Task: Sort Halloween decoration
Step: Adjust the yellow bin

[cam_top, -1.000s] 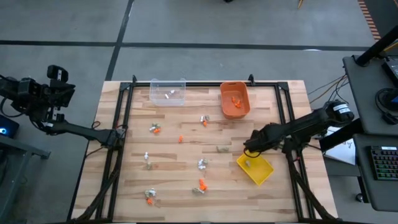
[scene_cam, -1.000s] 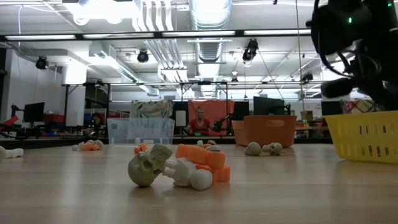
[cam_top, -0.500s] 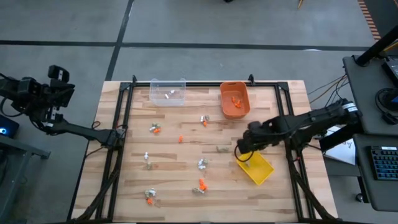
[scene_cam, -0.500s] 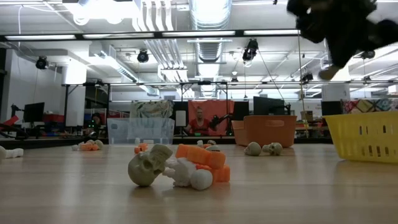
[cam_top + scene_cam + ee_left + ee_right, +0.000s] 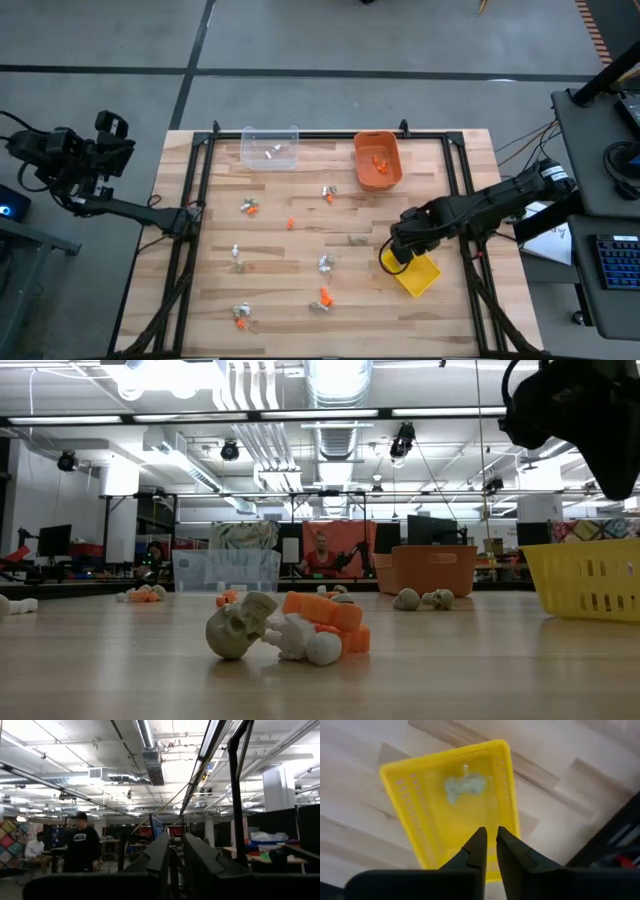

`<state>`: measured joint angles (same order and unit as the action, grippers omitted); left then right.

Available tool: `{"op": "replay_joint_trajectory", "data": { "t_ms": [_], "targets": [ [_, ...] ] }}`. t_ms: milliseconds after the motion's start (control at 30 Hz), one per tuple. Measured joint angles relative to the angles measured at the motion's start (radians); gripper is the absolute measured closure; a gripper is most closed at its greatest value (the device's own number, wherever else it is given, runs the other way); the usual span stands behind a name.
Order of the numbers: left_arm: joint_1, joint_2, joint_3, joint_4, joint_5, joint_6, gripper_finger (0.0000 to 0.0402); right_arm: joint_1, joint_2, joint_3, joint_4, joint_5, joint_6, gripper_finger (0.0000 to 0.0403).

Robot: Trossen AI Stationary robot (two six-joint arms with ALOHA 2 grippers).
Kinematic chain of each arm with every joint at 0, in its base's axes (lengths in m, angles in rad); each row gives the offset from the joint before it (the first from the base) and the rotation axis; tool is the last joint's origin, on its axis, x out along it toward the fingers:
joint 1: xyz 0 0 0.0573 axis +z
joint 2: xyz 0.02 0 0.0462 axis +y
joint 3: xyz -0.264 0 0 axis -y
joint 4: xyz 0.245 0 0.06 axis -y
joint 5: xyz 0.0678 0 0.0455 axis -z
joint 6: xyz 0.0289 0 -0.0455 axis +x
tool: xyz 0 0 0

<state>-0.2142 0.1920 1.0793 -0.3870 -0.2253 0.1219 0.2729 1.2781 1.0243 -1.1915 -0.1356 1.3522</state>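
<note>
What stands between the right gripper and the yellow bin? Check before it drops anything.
Nothing visible. The right gripper hangs directly over the yellow bin with only air between them. One tan-grey trinket lies inside the bin.

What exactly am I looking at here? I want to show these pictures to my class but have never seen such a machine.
Two robot arms work at a wooden table. One picture looks down from above, one looks level across the tabletop, and two come from cameras on the arms' wrists. Tiny Halloween trinkets lie scattered about, to be sorted into a clear bin, an orange bin and a yellow bin. The right gripper hovers over the yellow bin, holding nothing. The left gripper waits off the table's left side.
</note>
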Motion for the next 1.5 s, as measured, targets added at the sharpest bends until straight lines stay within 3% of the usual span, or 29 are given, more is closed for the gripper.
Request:
{"op": "replay_joint_trajectory", "data": {
  "t_ms": [100,267,600,900,1233,1500],
  "targets": [
    [0.000,0.001,-0.028,0.022,0.000,-0.029,0.0361,0.000,-0.002,-0.004,-0.009,0.036,-0.116,0.0352],
    [0.000,0.002,-0.156,0.157,0.000,-0.073,0.0361,-0.015,-0.004,-0.015,0.016,0.187,-0.229,0.0352],
    [0.000,0.004,-0.354,0.400,0.008,-0.135,0.0361,-0.031,-0.004,-0.155,0.184,0.129,-0.358,0.0382],
    [0.000,0.006,-0.392,0.458,0.008,-0.139,0.0361,-0.031,-0.007,-0.207,0.090,0.130,-0.214,0.0394],
    [0.000,0.012,-0.397,0.464,0.008,-0.139,0.0361,-0.018,-0.027,-0.107,-0.157,0.120,-0.133,0.0394],
    [0.000,0.012,-0.424,0.468,0.008,-0.139,0.0361,0.099,-0.006,-0.192,-0.073,-0.078,-0.011,0.0394]
  ]
}}
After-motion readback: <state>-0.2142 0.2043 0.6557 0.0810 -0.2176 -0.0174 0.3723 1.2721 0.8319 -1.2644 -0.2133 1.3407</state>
